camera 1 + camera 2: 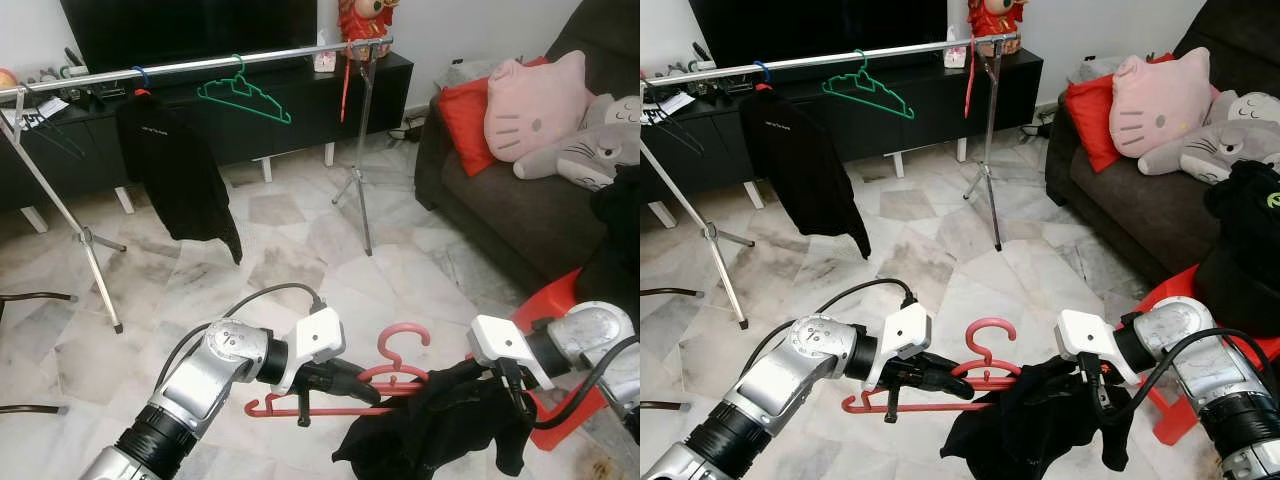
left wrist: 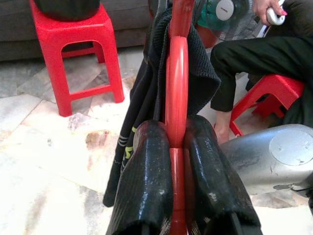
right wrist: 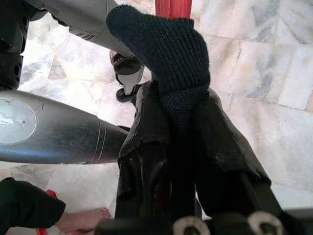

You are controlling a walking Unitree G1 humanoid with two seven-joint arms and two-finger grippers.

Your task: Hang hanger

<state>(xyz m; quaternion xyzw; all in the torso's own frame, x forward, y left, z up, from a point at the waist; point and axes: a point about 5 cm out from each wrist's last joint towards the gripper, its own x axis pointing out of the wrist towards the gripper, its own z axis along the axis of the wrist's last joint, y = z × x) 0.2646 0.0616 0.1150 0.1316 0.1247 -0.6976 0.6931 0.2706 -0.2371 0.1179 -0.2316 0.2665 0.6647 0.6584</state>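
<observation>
A red plastic hanger hangs low in front of me, its hook pointing up. My left gripper is shut on the hanger's bar, and the left wrist view shows both fingers clamped on the red plastic. A black knit garment is draped over the hanger's right end. My right gripper is shut on that garment, with the cloth pinched between its fingers. Across the far side of the room runs the silver clothes rail.
The rail carries a green hanger and a black shirt. Its tripod legs stand on the marble floor. A dark sofa with plush toys is at the right. A red stool stands near my right arm. A seated person shows behind the hanger.
</observation>
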